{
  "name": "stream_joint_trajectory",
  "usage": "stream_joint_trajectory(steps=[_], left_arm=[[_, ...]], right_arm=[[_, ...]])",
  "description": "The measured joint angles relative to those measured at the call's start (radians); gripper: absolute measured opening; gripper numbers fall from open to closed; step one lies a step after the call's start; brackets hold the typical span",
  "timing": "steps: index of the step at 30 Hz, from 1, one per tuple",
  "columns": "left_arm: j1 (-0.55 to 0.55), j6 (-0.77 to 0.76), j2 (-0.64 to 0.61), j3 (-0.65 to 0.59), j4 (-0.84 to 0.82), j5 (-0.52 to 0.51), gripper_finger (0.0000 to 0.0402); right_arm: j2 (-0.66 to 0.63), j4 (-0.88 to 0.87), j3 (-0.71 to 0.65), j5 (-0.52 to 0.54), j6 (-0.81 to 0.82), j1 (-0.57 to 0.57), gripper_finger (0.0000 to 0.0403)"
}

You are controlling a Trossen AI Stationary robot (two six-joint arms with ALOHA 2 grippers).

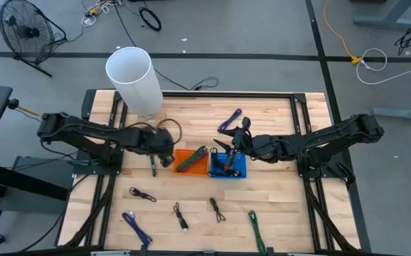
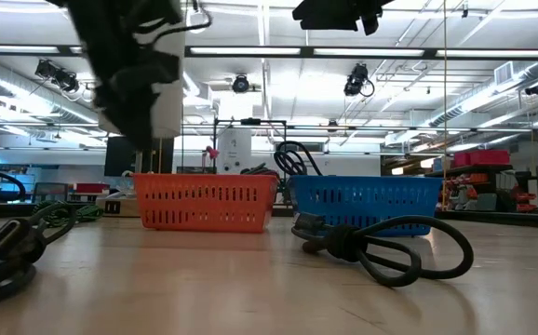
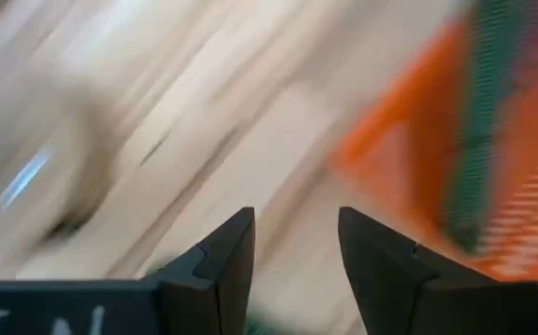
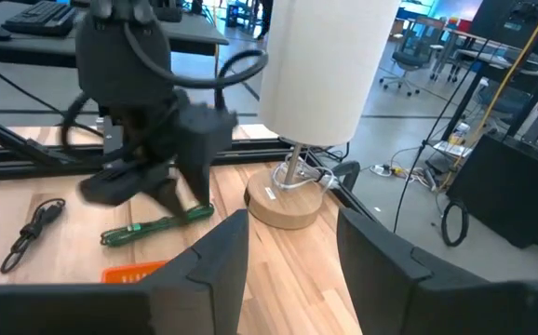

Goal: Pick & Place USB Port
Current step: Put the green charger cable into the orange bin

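We see the left gripper at the left edge of the orange basket, fingers spread with nothing between them. Just below the claw in the high view lies a green cable on the table, clear of the basket wall; we judge it landed short of the basket, not in it. Inside the basket, right beside the claw, another green cable lies diagonal. We take the sorting idea to be green into orange, dark into blue, hence the two baskets sitting side by side between the arms.

Next out, the right gripper hovers over the blue basket, fingers apart and empty; dark cables sit under it in that basket. A purple cable lies just behind the right claw.

Farther from both claws, toward the front edge: three black cables, a purple one and a green one, all loose, well apart, waiting. The low view shows a coiled black cable close up with the baskets behind.

Farthest back, a lamp with white shade stands behind the left arm, on a wooden base.

Writing: white marks on the left claw body in its wrist view, too cut off to read. A small label on the lamp base, unreadable. No brands seen.
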Motion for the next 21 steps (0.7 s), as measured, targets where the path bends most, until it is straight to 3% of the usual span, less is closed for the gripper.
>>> stream_joint_trajectory(steps=[6,21], left_arm=[[-0.016,-0.388,-0.040,-0.002,-0.266,0.002,0.0160],[-0.114,-0.845,0.077,-0.002,-0.278,0.031,0.0161]], right_arm=[[0.000,0.001,0.000,0.000,0.000,0.000,0.0166],[0.000,-0.035,0.000,-0.003,0.003,0.001,0.0166]])
